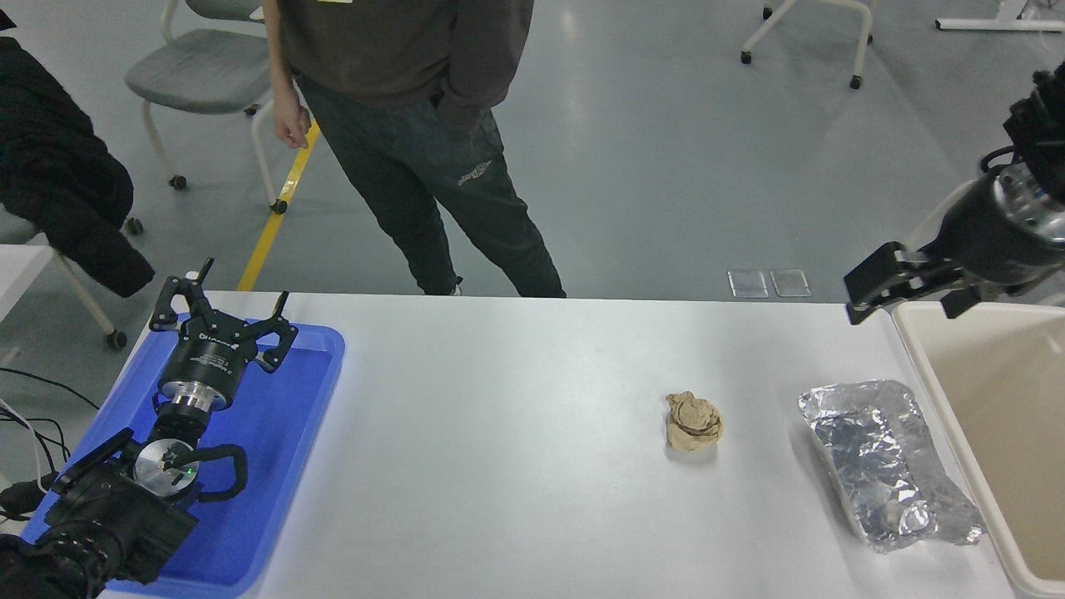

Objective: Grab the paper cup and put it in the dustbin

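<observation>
right tool [907,289]: above the worktop's [532,466] far right corner, over the dustbin's [957,433] far rim; fingers spread apart, holding nothing
left tool [223,309]: parked over the blue tray [283,466] at the left edge, fingers apart
paper cup: can't see it anywhere
dustbin: against the right edge, inside only partly visible
other: brown paper ball [693,421] right of centre; foil sheet [886,462] between ball and dustbin
person [416,125]: standing past the far edge

Crinkled shiny foil [886,462] — matt, crumpled brown paper [693,421].
</observation>
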### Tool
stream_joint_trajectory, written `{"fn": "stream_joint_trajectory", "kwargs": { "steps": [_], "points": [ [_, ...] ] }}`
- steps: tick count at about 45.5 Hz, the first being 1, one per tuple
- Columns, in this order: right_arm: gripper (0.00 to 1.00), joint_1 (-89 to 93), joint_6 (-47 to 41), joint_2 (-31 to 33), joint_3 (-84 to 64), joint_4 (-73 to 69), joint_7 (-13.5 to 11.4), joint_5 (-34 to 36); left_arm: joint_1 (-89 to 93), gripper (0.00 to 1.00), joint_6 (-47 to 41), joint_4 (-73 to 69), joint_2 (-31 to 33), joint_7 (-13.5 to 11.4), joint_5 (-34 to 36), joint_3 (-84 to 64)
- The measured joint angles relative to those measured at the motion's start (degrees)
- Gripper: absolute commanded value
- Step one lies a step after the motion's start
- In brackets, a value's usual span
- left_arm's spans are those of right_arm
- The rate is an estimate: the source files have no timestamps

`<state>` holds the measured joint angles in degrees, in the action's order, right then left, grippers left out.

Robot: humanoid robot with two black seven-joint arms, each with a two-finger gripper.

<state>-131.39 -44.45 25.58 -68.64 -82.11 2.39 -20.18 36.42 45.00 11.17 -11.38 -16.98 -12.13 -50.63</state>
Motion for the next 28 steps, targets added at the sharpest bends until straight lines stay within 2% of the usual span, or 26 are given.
{"fn": "stream_joint_trajectory", "kwargs": {
  "steps": [12, 19, 28],
  "points": [
    [1.0, -3.46, -0.39, -12.34, -1.52, -2.44, -0.12, 11.15, -0.02, 1.0, 0.0, -0.01, -0.03, -0.08, -0.01, 0.0],
    [1.0, -4.1, -0.4, -18.33, -1.99, -2.71, -0.14, 15.03, -0.03, 1.0, 0.0, -0.01, -0.03, -0.07, 0.0, 0.0],
    [1.0, -4.22, -0.48, -21.45, -2.94, -2.37, -0.12, 17.14, -0.03, 1.0, 0.0, -0.01, -0.04, -0.07, 0.0, 0.0]
  ]
}}
